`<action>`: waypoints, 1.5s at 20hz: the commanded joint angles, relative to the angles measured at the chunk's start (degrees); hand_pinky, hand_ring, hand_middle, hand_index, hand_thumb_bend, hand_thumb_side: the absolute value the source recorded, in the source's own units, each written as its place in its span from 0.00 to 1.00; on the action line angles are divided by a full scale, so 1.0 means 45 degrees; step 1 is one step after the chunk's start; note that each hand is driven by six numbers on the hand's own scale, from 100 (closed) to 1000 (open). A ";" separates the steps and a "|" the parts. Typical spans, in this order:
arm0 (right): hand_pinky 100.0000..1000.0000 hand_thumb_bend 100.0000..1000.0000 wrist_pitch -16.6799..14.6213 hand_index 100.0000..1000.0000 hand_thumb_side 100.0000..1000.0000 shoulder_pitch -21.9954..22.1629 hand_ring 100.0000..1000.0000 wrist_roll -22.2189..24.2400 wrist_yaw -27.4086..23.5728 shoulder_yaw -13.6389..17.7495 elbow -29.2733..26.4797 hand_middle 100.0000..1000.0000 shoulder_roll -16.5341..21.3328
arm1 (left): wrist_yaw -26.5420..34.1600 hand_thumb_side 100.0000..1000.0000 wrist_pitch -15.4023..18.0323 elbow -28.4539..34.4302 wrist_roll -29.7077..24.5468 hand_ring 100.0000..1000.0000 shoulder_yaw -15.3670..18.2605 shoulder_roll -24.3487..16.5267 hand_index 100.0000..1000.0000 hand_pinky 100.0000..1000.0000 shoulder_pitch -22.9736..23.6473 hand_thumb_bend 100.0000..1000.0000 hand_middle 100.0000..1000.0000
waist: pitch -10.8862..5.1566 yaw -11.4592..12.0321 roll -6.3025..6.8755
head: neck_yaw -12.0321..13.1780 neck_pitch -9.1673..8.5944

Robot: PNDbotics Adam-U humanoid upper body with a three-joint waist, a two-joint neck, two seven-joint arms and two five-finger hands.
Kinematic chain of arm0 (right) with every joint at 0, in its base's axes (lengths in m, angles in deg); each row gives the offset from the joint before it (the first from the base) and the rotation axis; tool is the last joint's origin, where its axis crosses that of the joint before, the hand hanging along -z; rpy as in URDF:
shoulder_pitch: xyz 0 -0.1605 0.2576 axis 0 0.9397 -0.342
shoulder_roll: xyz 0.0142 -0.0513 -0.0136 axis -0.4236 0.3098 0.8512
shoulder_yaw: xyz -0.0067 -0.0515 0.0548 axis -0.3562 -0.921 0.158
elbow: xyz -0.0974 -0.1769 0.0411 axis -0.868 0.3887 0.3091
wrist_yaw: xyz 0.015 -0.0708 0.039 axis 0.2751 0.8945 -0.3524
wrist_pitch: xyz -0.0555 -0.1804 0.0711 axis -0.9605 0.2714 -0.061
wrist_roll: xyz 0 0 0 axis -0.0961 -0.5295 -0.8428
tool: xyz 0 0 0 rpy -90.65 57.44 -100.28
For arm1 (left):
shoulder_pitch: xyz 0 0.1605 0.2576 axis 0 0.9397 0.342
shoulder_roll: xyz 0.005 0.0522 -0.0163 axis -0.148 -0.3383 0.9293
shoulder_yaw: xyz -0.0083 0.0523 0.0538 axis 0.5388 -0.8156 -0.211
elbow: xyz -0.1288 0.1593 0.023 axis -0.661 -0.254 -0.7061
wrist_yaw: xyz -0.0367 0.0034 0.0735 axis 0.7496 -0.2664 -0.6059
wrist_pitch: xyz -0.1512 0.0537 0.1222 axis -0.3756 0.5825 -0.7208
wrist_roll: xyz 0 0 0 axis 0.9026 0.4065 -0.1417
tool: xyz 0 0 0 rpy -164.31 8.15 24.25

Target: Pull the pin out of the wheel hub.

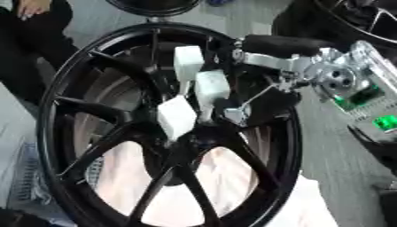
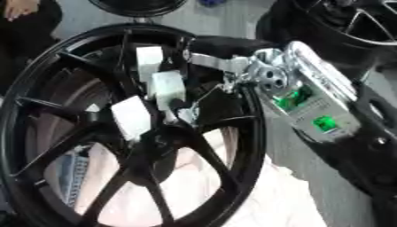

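A large black spoked wheel (image 1: pixel 54 111) fills both views, lying tilted on a pale cloth. Its spokes meet at the dark hub centre (image 1: pixel 184 142). My right hand (image 1: pixel 267 62) comes in from the upper right across the rim, and its thin silver finger tips stop beside the white blocks, above and to the right of the hub centre. The silver wrist with green lights (image 2: pixel 310 106) hangs just outside the rim on the right. I cannot make out the pin against the dark hub. My left hand shows in neither view.
A pale pink-white cloth (image 1: pixel 232 177) lies under and below the wheel. A second black wheel (image 2: pixel 364 22) stands at the upper right, and another dark round rim (image 1: pixel 155 6) at the top edge. Grey floor (image 1: pixel 333 146) runs along the right.
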 commanded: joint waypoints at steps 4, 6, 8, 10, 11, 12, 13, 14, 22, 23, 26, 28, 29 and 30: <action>0.68 0.00 0.0035 0.37 0.12 -0.0225 0.54 0.0085 -0.0257 0.0328 -0.0084 0.24 0.0519 | 0.0047 0.17 0.0008 0.0013 -0.0017 0.39 0.0265 -0.0337 0.72 0.74 -0.0040 0.07 0.47 | -0.0385 -0.0050 0.0150 | 0.0011 -0.0008; 0.68 0.00 -0.0001 0.37 0.12 -0.0220 0.54 0.0086 -0.0307 0.0420 -0.0084 0.24 0.0589 | 0.0060 0.17 0.0011 -0.0004 -0.0023 0.39 0.0275 -0.0339 0.72 0.74 -0.0011 0.07 0.47 | -0.0441 -0.0095 0.0157 | 0.0036 -0.0006; 0.69 0.00 -0.0046 0.37 0.12 -0.0223 0.54 0.0073 -0.0349 0.0519 -0.0084 0.24 0.0682 | 0.0073 0.17 0.0012 -0.0026 -0.0022 0.39 0.0285 -0.0347 0.72 0.74 0.0003 0.07 0.47 | -0.0498 -0.0141 0.0166 | 0.0052 -0.0014; 0.69 0.00 -0.0086 0.37 0.12 -0.0248 0.54 0.0064 -0.0380 0.0609 -0.0084 0.24 0.0771 | 0.0087 0.17 0.0021 -0.0034 -0.0025 0.39 0.0285 -0.0363 0.72 0.74 -0.0002 0.07 0.47 | -0.0554 -0.0181 0.0178 | 0.0051 -0.0021; 0.69 0.00 -0.0100 0.37 0.12 -0.0264 0.54 0.0051 -0.0404 0.0665 -0.0084 0.24 0.0812 | 0.0090 0.17 0.0026 -0.0035 -0.0031 0.39 0.0283 -0.0369 0.72 0.75 -0.0001 0.07 0.47 | -0.0583 -0.0200 0.0187 | 0.0049 -0.0024; 0.69 0.00 -0.0109 0.37 0.12 -0.0278 0.54 0.0022 -0.0430 0.0731 -0.0084 0.24 0.0846 | 0.0094 0.17 0.0029 -0.0038 -0.0033 0.39 0.0285 -0.0372 0.72 0.75 0.0002 0.07 0.47 | -0.0614 -0.0218 0.0197 | 0.0048 -0.0025; 0.68 0.00 -0.0111 0.37 0.12 -0.0297 0.54 -0.0024 -0.0477 0.0812 -0.0084 0.24 0.0872 | 0.0099 0.16 0.0031 -0.0042 -0.0032 0.39 0.0291 -0.0374 0.72 0.75 0.0004 0.07 0.47 | -0.0645 -0.0236 0.0209 | 0.0041 -0.0038; 0.68 0.00 -0.0109 0.37 0.11 -0.0319 0.54 -0.0082 -0.0536 0.0895 -0.0084 0.24 0.0899 | 0.0103 0.16 0.0033 -0.0045 -0.0029 0.39 0.0296 -0.0377 0.72 0.75 0.0003 0.07 0.47 | -0.0673 -0.0254 0.0220 | 0.0033 -0.0054; 0.65 0.00 0.0151 0.36 0.09 -0.0597 0.52 -0.0762 -0.0940 0.1716 -0.0084 0.23 0.1128 | 0.0148 0.16 0.0050 -0.0054 -0.0063 0.39 0.0281 -0.0360 0.72 0.75 -0.0027 0.08 0.47 | -0.0776 -0.0330 0.0330 | -0.0133 -0.0253; 0.65 0.00 0.0260 0.36 0.08 -0.0629 0.52 -0.0894 -0.0983 0.1886 -0.0084 0.22 0.1178 | 0.0163 0.16 0.0050 -0.0066 -0.0051 0.39 0.0292 -0.0353 0.72 0.75 -0.0043 0.08 0.47 | -0.0775 -0.0324 0.0344 | -0.0206 -0.0298; 0.58 0.00 0.0849 0.34 0.10 -0.0688 0.50 -0.1434 -0.1292 0.2640 -0.0084 0.21 0.1323 | 0.0229 0.17 0.0045 -0.0134 0.0006 0.39 0.0326 -0.0321 0.73 0.75 -0.0117 0.08 0.47 | -0.0748 -0.0279 0.0381 | -0.0570 -0.0595; 0.54 0.00 0.1418 0.34 0.12 -0.0728 0.49 -0.1976 -0.1716 0.3385 -0.0084 0.20 0.1541 | 0.0298 0.17 0.0046 -0.0193 0.0035 0.39 0.0340 -0.0288 0.73 0.75 -0.0185 0.08 0.47 | -0.0717 -0.0252 0.0404 | -0.0833 -0.0933; 0.54 0.00 0.1663 0.34 0.11 -0.0731 0.49 -0.2265 -0.1949 0.3757 -0.0084 0.20 0.1746 | 0.0326 0.17 0.0050 -0.0219 0.0043 0.39 0.0341 -0.0286 0.73 0.75 -0.0201 0.08 0.47 | -0.0711 -0.0264 0.0414 | -0.0902 -0.1052; 0.53 0.00 0.1863 0.33 0.11 -0.0717 0.48 -0.2554 -0.2188 0.4117 -0.0084 0.20 0.2002 | 0.0342 0.17 0.0054 -0.0239 0.0047 0.39 0.0342 -0.0286 0.73 0.75 -0.0201 0.08 0.46 | -0.0710 -0.0286 0.0422 | -0.0913 -0.1122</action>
